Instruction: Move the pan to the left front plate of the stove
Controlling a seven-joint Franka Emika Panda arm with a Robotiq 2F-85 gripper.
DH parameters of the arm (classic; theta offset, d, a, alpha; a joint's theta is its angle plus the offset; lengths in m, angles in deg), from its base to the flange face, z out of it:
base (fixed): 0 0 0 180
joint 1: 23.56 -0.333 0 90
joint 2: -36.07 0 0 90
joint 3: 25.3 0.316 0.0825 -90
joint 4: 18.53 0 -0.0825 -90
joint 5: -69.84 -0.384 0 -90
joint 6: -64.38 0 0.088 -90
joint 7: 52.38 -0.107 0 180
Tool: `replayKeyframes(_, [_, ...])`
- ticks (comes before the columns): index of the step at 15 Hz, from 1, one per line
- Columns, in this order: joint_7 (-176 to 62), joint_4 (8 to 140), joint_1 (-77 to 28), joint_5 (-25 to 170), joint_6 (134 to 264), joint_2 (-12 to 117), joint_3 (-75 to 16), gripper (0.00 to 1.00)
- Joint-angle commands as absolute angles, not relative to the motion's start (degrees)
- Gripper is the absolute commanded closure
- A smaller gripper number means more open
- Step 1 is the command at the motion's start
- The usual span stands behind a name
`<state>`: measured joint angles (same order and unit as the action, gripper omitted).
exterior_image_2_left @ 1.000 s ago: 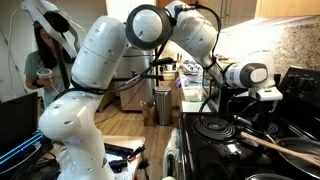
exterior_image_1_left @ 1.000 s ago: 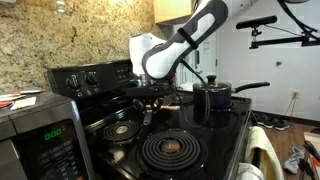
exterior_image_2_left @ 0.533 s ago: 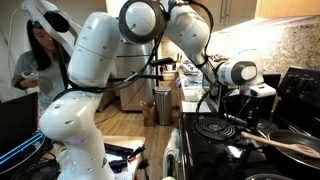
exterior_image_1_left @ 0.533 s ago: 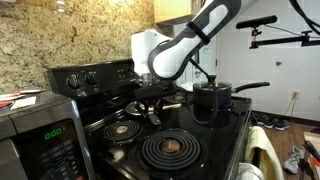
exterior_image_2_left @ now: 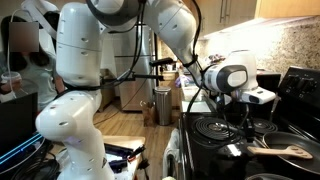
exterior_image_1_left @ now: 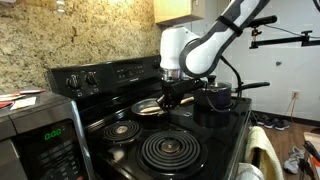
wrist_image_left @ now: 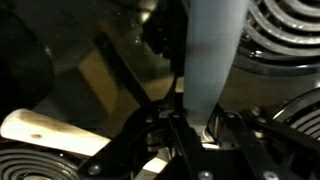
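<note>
The pan is a shallow dark frying pan with a wooden spatula in it. It is behind the small coil burner, towards the stove's control panel. My gripper is shut on the pan's long handle, which runs up from between the jaws in the wrist view. The spatula also shows there. The large spiral coil burner with a round centre cap lies bare at the front; it also shows in an exterior view. My gripper shows in an exterior view above the stove.
A deeper dark saucepan with a lid and a long handle stands just beyond my gripper. A microwave stands beside the stove. The stove's control panel rises behind the pan. A person stands in the background.
My gripper has swung to the right over the stove, towards the saucepan, with the pan handle in it. The pan and spatula have shifted with it.
</note>
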<state>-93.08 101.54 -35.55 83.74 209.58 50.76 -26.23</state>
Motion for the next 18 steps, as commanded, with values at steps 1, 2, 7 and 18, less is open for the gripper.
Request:
replayKeyframes(1, [-81.6,109.0,-31.9,81.6,214.4,43.2,-25.4,0.93])
replayKeyframes(2, [-79.5,109.9,-31.5,81.3,215.2,42.1,-25.3,0.93])
replayKeyframes(7, [-73.0,113.4,-31.5,77.8,217.2,38.6,-23.3,0.93])
replayKeyframes(18, [-77.2,126.2,-33.2,77.1,218.0,26.6,-16.3,0.93])
